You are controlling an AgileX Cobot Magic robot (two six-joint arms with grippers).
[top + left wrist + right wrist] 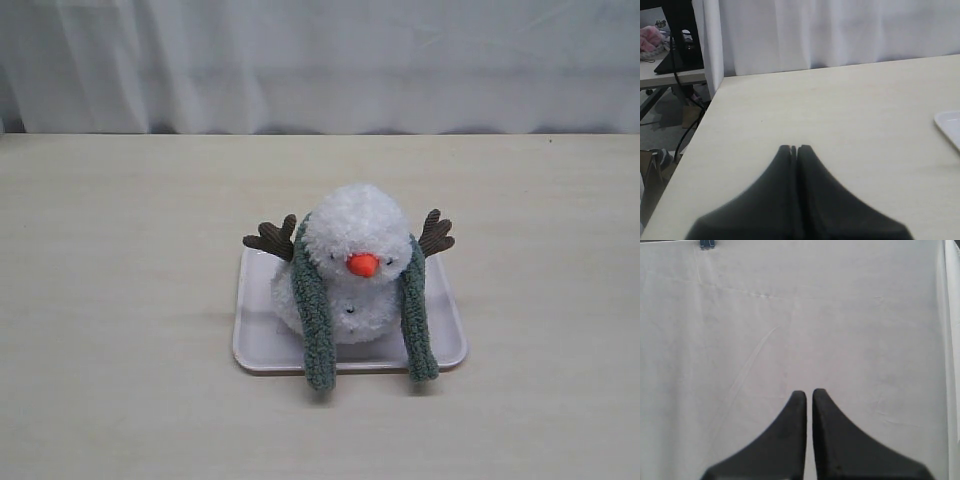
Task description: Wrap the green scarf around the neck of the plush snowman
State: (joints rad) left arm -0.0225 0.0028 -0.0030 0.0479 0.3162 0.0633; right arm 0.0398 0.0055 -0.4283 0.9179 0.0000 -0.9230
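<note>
The plush snowman [355, 240] sits on a pale square tray [450, 345] at the middle of the table, orange nose toward the camera. The green scarf [312, 310] hangs over its neck from behind the head, and both ends drop down the front past the tray's near edge, the other end [417, 320] on the right. Neither arm shows in the exterior view. My left gripper [794, 148] is shut and empty above bare tabletop, with a corner of the tray [950, 125] at the view's edge. My right gripper [805, 392] is shut and empty, facing a white curtain.
Brown twig arms [272, 238] stick out on both sides of the snowman. A white curtain [320, 60] hangs behind the table. In the left wrist view the table's edge [700, 125] drops off to the floor, with cables and another desk beyond.
</note>
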